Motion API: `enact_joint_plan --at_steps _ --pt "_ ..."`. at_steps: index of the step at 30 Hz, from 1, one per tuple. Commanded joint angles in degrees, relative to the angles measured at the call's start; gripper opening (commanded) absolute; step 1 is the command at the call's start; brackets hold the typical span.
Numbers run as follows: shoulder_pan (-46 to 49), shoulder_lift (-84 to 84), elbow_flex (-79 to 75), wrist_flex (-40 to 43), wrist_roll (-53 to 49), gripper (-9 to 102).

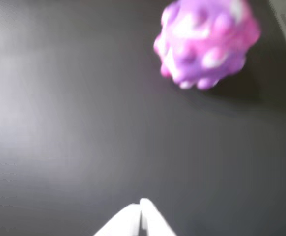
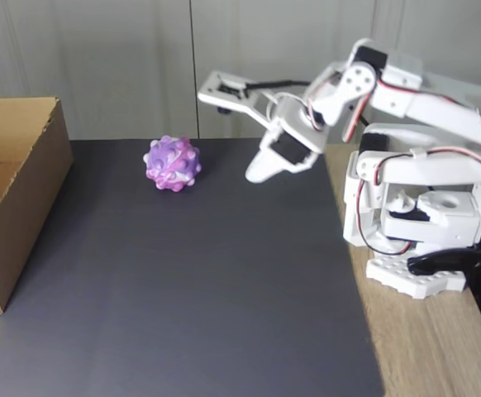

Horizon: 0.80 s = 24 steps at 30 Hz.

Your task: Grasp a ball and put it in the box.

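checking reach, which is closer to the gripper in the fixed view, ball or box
The ball: it sits just left of the gripper, while the box stands at the far left edge.

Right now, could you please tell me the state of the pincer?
Pincer: closed and empty, fingertips pressed together above the dark mat; the bumpy purple-pink ball lies apart from it.

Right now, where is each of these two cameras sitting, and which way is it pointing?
Wrist view: rides on the arm, looking down at the dark mat; the blurred ball is upper right, and the white fingers, closed together, poke in from the bottom edge.
Fixed view: stands in front of the table, looking down across it; it shows part of the white arm, the gripper and the cardboard box at left.
Shared: the ball, the mat and the fingers.
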Motion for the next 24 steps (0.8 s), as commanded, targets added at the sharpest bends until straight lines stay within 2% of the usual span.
enact_joint_plan --at_steps 1,6,17,24 --pt "1.32 -7.29 -7.65 -6.06 0.44 0" --pt "2.64 -21.88 -19.42 -12.74 0.26 0" --pt "8.79 -44.47 -36.74 -21.09 0.09 0" --pt "12.48 -51.94 -38.76 -25.58 0.53 12"
